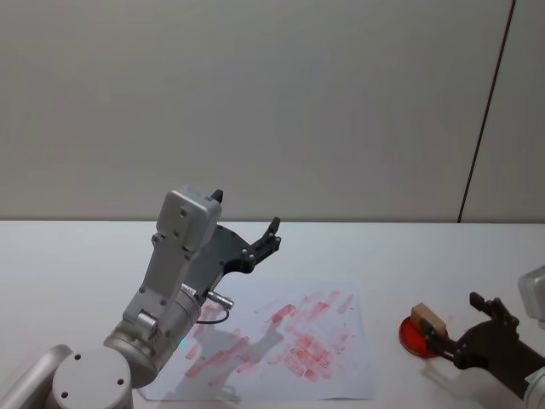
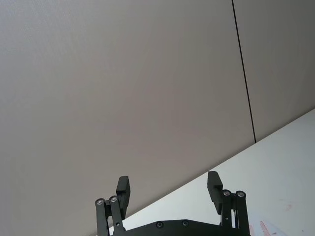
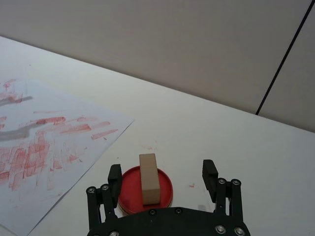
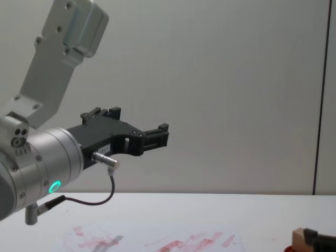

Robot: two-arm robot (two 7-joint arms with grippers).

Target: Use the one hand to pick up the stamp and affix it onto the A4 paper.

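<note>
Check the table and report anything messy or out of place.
The paper is crowded with overlapping red smears, and red specks dot the table beside the pad. The stamp sits on the pad by the open right gripper; the left gripper hangs raised, open.

A smooth white worktop [image 1: 426, 247] spreads beneath and beyond both sets of jaws. Past the jaws rises a plain grey-beige panelled wall [image 1: 255, 102], its thin dark vertical seam [image 1: 483, 128] beyond the right jaws.
</note>
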